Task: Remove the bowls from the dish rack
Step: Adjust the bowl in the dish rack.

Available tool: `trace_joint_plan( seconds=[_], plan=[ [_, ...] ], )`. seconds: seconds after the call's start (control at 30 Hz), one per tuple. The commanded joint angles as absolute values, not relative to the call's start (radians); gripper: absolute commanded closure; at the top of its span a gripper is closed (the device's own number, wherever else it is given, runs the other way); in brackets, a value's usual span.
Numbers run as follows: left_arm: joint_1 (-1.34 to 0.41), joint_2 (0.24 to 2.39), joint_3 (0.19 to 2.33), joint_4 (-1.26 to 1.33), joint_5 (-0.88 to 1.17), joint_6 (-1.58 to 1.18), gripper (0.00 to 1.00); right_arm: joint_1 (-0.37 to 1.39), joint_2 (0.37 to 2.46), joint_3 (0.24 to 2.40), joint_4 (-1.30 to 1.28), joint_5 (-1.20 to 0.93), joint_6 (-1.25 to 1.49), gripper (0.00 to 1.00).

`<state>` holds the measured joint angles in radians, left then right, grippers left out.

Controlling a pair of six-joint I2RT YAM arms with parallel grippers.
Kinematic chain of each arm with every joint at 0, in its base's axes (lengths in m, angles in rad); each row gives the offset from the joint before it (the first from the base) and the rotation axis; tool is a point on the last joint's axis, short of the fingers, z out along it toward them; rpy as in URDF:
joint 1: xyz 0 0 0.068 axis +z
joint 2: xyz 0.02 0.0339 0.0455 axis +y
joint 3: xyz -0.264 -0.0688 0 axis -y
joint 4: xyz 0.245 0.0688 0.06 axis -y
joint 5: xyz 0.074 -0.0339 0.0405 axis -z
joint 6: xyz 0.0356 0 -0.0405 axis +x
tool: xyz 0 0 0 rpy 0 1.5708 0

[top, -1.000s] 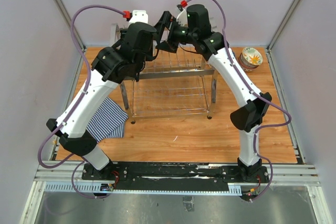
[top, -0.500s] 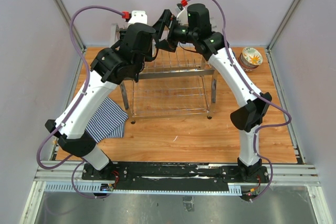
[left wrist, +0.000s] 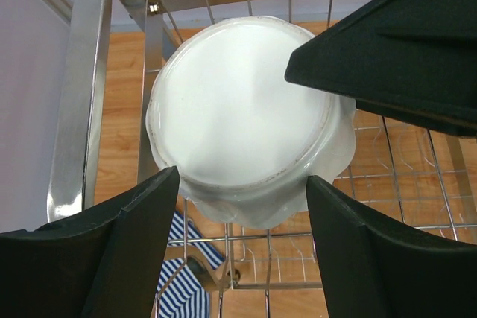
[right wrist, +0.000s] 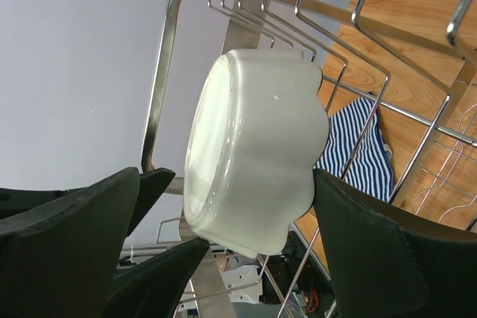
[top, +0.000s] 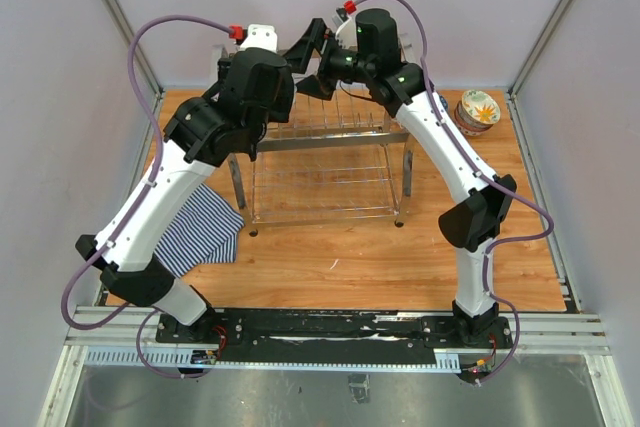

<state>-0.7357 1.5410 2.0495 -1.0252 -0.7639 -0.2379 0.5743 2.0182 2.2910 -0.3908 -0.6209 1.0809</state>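
white bowl (left wrist: 242, 121): scalloped rim, on edge at the rack's 10 o'clock end
dish rack (top: 322, 173): chrome wire, upright
floral bowl (top: 478, 111): on table at 2 o'clock

Bright, even light is falling from above, casting only soft shadows on the worktop (top: 340, 257). Glare is bleaching the white bowl (left wrist: 246, 117), and near fingers (right wrist: 387, 258) are blurring slightly.

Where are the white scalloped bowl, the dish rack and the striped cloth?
white scalloped bowl (left wrist: 242, 113), left wrist view, on its flat underside.
dish rack (top: 320, 209), top external view, on its lower wire shelf.
striped cloth (top: 205, 230), top external view, on its middle.
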Motion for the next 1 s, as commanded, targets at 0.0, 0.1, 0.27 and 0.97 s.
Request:
trace_joint_plan(
  seconds=[0.0,0.1,0.27,0.97],
  plan=[
    [-0.727,1.506,2.028,-0.982,-0.712,-0.185,0.26,0.599,2.002,2.283,-0.290,-0.660,1.125,0.02],
    [-0.727,1.491,2.008,-0.955,-0.680,-0.154,0.26,0.599,2.002,2.281,-0.265,-0.665,1.139,0.02],
    [-0.727,1.482,1.991,-0.934,-0.626,-0.102,0.25,0.600,1.999,2.282,-0.233,-0.670,1.155,0.01],
    [-0.727,1.501,1.992,-0.927,-0.630,-0.029,0.13,0.618,2.003,2.291,-0.161,-0.671,1.230,0.01]
  ],
)
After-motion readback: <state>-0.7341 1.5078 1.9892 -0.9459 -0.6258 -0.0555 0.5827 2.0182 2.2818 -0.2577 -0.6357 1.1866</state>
